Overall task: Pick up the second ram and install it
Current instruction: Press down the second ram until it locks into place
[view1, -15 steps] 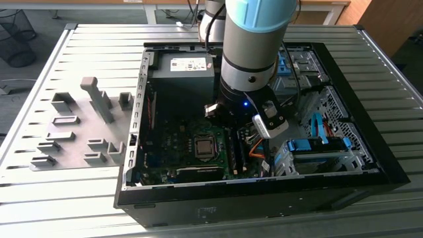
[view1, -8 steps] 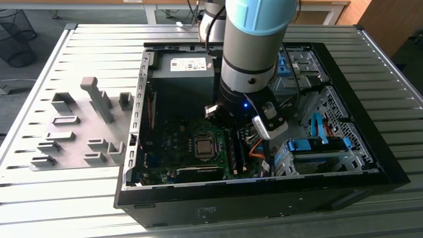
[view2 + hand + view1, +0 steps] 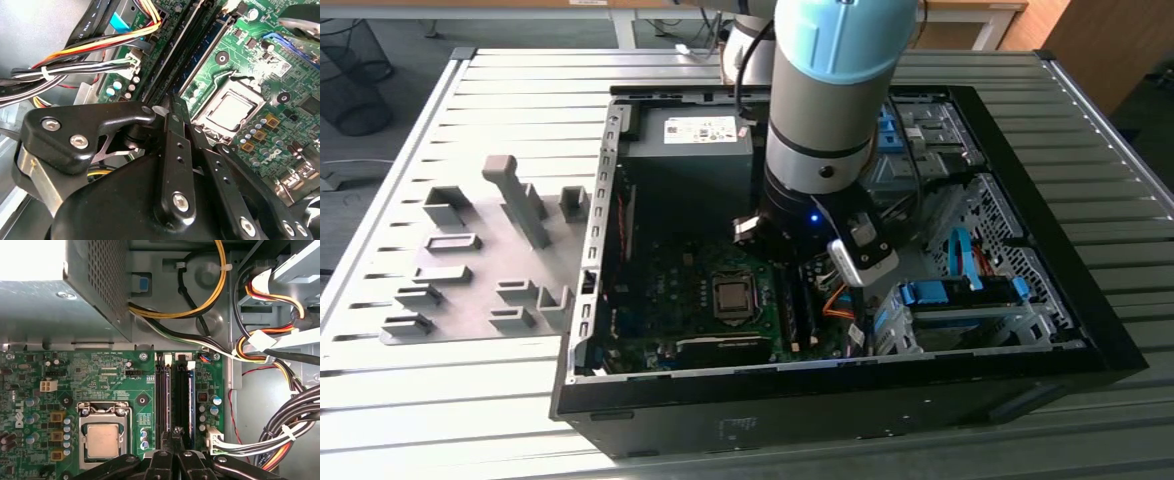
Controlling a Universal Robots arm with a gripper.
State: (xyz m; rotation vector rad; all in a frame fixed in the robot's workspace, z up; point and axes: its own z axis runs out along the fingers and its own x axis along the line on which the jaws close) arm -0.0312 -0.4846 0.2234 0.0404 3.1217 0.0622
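A silver-grey arm (image 3: 821, 130) with a pale blue joint cap and black, silver-screwed fingers (image 3: 175, 165).

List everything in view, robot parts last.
PC case: one, black, open, on table
table: one, grey slatted metal
fixture blocks: several, grey, table, exterior view's left
power supply: one, grey, case's far end
motherboard: one, green, case floor
CPU socket: one, silver, on motherboard
memory slots: several, black and blue, beside socket
cables: bundle, mixed colours, beside motherboard
drive-bay clips: several, blue, case, exterior view's right
arm: one, grey and light blue, reaching into case
end effector: one, black, over memory slots
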